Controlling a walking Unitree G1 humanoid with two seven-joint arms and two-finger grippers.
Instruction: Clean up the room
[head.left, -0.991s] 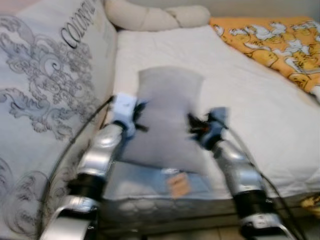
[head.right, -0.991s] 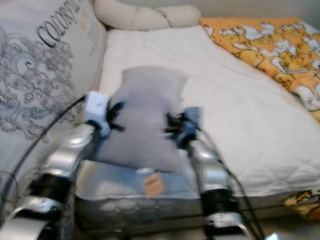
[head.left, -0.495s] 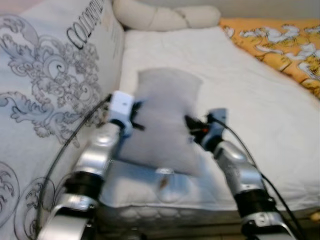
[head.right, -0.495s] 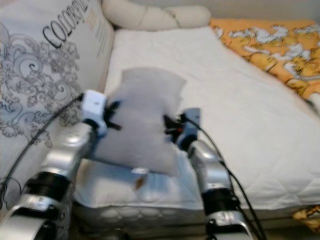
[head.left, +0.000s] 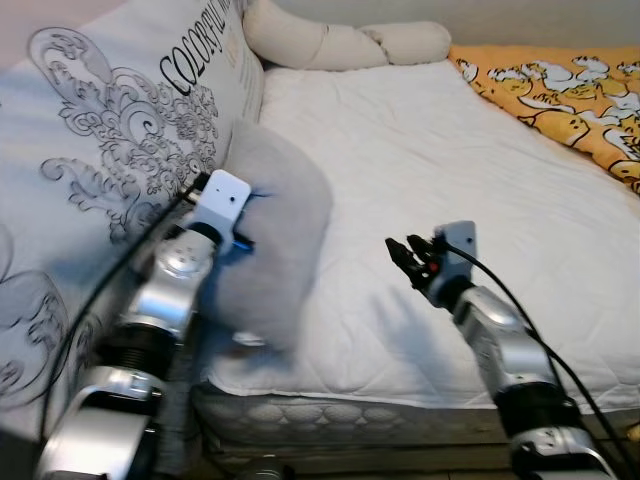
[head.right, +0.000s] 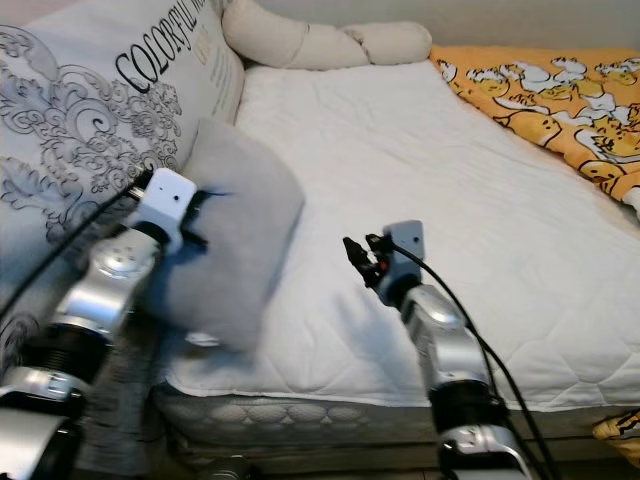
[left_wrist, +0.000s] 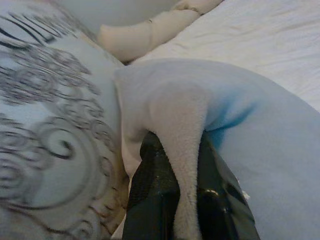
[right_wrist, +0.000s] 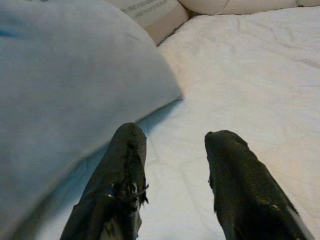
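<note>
A grey pillow (head.left: 270, 230) hangs tilted at the bed's near left corner, pressed against the big patterned cushion (head.left: 110, 170). My left gripper (left_wrist: 182, 165) is shut on a fold of the grey pillow, the cloth pinched between both black fingers (left_wrist: 152, 175). My right gripper (head.left: 403, 249) hovers open over the white mattress (head.left: 430, 160), a little to the right of the pillow and apart from it. In the right wrist view the pillow (right_wrist: 65, 95) lies just beyond the open fingers (right_wrist: 125, 165).
A cream bolster (head.left: 340, 42) lies along the head of the bed. An orange cartoon-print blanket (head.left: 560, 95) covers the far right side. The mattress edge (head.left: 380, 400) runs across the bottom, with bare white sheet in the middle.
My right gripper has let go of the pillow and stayed almost in place. The left gripper has swung the pillow leftward against the patterned cushion. The camera has also shifted.
</note>
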